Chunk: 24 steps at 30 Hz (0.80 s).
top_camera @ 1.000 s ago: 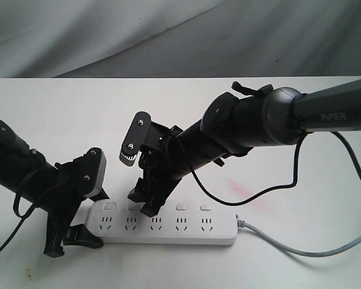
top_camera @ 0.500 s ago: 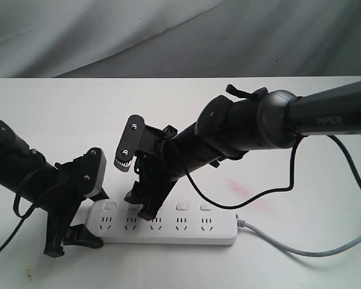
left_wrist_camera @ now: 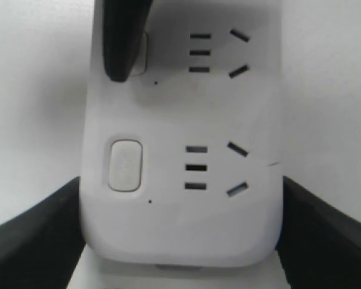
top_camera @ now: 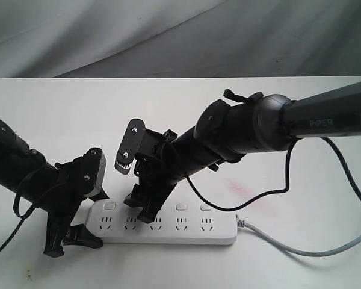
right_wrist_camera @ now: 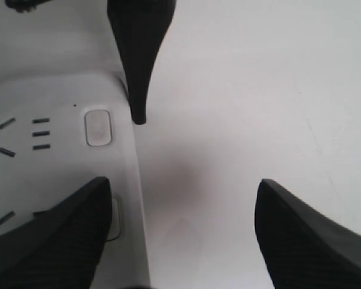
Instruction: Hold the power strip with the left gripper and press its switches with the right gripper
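White plastic, long and flat with rounded ends, the power strip (top_camera: pixel 186 235) is lying on the white surface (top_camera: pixel 48 120) toward 6 o'clock in the exterior view. It is running from 9 to 3 o'clock, with its grey cord (top_camera: pixel 246 226) trailing off the 3 o'clock end.

The black two-finger left gripper (left_wrist_camera: pixel 180 198), on its matte black arm (top_camera: pixel 12 162), is reaching in from 9 o'clock. Its fingers (left_wrist_camera: pixel 42 235) are grasping the strip's 9 o'clock end, one pressing on each long side.

The black right gripper (right_wrist_camera: pixel 182 198), on the glossy black arm (top_camera: pixel 325 120) lettered PIPER, is extending in from 3 o'clock with its fingers (right_wrist_camera: pixel 54 241) spread wide, grasping nothing. One of them is resting its tip on the second of the small square white switches (left_wrist_camera: pixel 125 165), counted from the held end. The other is hanging over bare surface on the strip's 12 o'clock side. The first switch is lying uncovered just beside that tip.

A faint pink smear (top_camera: pixel 246 191) is showing on the surface near the strip's 3 o'clock end, and grey cloth (top_camera: pixel 168 36) is hanging behind at 12 o'clock.
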Motion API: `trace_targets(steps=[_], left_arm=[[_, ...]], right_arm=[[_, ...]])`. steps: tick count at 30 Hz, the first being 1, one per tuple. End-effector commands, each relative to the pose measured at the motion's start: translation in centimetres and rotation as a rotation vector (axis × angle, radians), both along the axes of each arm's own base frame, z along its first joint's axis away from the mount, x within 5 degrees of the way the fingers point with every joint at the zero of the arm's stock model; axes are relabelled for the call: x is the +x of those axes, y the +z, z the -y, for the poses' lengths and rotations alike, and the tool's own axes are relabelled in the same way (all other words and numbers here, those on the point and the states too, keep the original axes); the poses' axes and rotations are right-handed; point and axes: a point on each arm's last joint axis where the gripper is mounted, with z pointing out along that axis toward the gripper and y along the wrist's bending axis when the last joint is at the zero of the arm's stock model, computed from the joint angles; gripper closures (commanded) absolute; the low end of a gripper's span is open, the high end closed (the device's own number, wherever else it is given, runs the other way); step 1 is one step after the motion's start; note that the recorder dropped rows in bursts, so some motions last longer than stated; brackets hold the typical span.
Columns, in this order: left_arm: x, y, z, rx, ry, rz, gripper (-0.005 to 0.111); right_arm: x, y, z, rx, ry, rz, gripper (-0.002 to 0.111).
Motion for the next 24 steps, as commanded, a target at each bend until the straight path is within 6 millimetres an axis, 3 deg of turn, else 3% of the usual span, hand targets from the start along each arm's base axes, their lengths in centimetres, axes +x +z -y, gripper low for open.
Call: trace_targets(steps=[1, 24], left_arm=[[0.2, -0.4, -0.2, 0.033, 0.002, 0.025, 0.043], [0.2, -0.4, -0.2, 0.033, 0.003, 0.024, 0.043]], right_arm=[[-0.1, -0.9, 0.1, -0.025, 0.022, -0.009, 0.045], [0.0, -3.1, 1.0, -0.069, 0.023, -0.071, 0.045]])
